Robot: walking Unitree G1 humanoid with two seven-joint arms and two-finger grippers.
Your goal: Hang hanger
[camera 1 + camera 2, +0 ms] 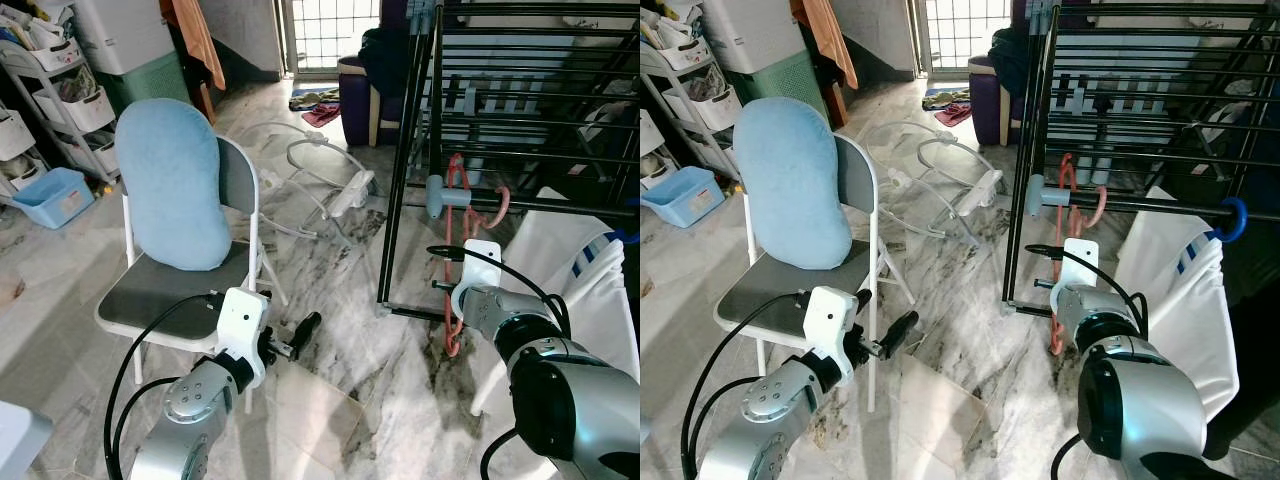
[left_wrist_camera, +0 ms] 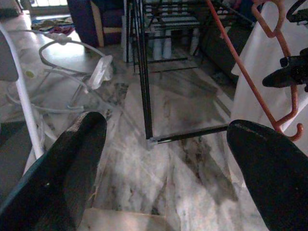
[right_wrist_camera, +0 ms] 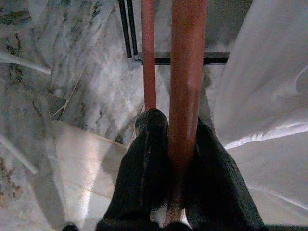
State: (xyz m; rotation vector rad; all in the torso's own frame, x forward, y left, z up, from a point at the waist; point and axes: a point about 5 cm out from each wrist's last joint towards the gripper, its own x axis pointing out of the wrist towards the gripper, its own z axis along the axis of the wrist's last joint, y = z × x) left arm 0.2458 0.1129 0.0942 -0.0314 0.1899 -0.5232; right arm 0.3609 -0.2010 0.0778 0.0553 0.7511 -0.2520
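The right gripper (image 3: 180,159) has its two black fingers (image 3: 147,168) closed on a thick orange-red bar of the hanger (image 3: 185,72), which runs straight away from the camera between them. A thinner bar of the same hanger lies just beside it. Below is a marbled floor (image 3: 72,72), a black rack frame (image 3: 190,59) with two upright rods, and a white cloth (image 3: 264,96) beside the hanger.

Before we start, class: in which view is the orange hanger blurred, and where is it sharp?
Right wrist view: the orange hanger is close-up and soft between the right gripper fingers. Left eye view: it hangs sharp at the drying rack. Left wrist view: its thin outline is fairly clear.
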